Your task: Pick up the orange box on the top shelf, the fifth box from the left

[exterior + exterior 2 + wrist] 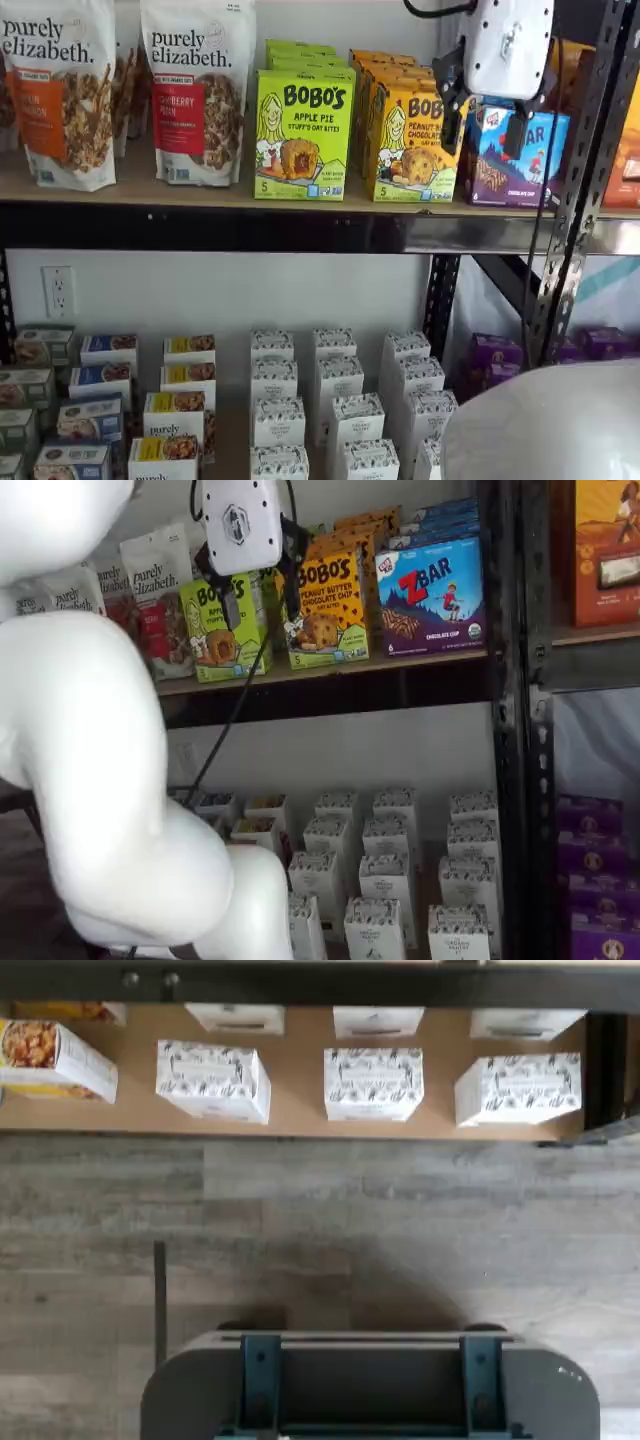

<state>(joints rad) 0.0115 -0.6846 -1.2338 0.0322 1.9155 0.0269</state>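
White wall (one outlet), grey plank floor

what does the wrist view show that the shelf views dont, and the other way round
Only the wrist view: the grey wood-look floor and a dark mount with teal brackets. Only the shelf views: the top shelf, the orange box on it, and the gripper, fingers apart, in front of the boxes. Both: the small white patterned boxes on the lower shelf, seen in both shelf views.
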